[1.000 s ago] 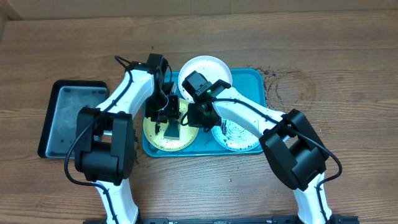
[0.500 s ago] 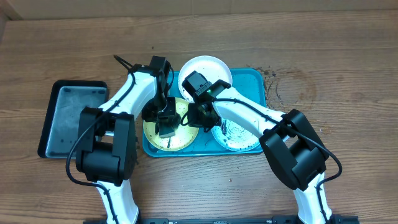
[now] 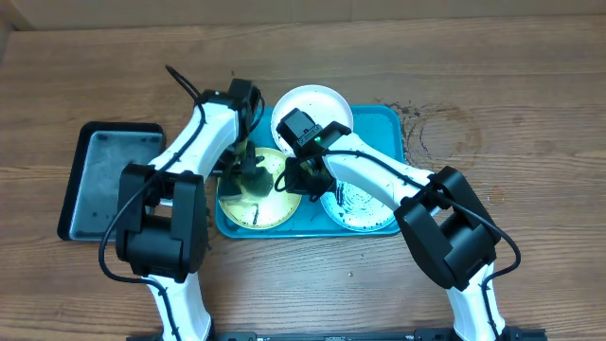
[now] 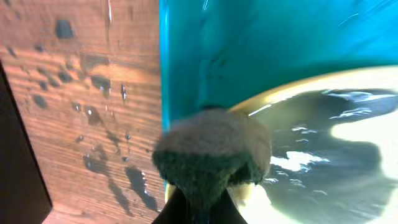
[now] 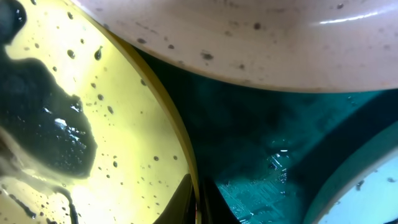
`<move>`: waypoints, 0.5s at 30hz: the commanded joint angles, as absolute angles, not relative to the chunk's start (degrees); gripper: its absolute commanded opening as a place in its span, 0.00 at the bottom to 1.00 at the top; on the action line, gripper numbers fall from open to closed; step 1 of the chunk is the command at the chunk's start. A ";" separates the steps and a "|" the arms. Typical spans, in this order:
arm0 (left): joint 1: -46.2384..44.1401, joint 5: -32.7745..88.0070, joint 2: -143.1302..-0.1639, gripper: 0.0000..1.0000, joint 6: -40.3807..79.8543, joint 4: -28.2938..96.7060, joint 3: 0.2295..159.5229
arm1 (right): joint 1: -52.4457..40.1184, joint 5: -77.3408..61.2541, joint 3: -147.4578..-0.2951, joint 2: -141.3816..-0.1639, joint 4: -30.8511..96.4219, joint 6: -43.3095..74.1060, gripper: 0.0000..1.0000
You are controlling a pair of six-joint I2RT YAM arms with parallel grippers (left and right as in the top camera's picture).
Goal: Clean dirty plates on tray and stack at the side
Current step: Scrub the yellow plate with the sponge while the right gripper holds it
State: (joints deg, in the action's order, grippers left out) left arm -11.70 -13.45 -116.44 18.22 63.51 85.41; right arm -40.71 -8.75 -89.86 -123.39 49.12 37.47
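The turquoise tray (image 3: pixel 390 123) holds three plates: a yellow-green plate (image 3: pixel 248 210) at the left, a white plate (image 3: pixel 317 102) at the back and a teal-rimmed plate (image 3: pixel 365 210) at the right. My left gripper (image 3: pixel 248 175) is shut on a dark green sponge (image 4: pixel 211 155), which is pressed on the yellow-green plate (image 4: pixel 348 143) near its left rim. My right gripper (image 5: pixel 198 202) is shut on that plate's right rim (image 5: pixel 124 124), with one finger on each side. The plate is wet and speckled. The white plate (image 5: pixel 249 43) also carries dark specks.
A black tray (image 3: pixel 104 180) lies on the wooden table left of the turquoise tray. Water drops (image 4: pixel 81 93) wet the wood by the tray's left edge. Water drops also lie off the tray's far right corner.
My left gripper has slid the sponge from the middle of the yellow-green plate back toward its far left rim. The right gripper has kept its hold on the rim.
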 commanded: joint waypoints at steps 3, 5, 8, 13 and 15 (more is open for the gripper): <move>-11.29 15.40 -116.66 0.04 5.78 63.55 93.17 | -40.75 -7.14 -89.10 -123.90 49.76 37.54 0.04; -11.29 20.43 -116.71 0.04 4.49 63.33 92.77 | -40.75 -7.14 -89.10 -123.90 49.76 37.54 0.04; -11.29 20.91 -116.81 0.04 4.91 62.85 90.32 | -40.75 -7.14 -89.10 -123.90 49.71 37.54 0.04; -11.29 19.94 -116.84 0.04 4.95 59.40 83.42 | -40.75 -7.11 -89.10 -123.90 49.43 37.54 0.04; -11.22 17.19 -116.84 0.04 6.33 57.49 80.95 | -40.75 -7.11 -89.10 -123.90 49.43 37.54 0.04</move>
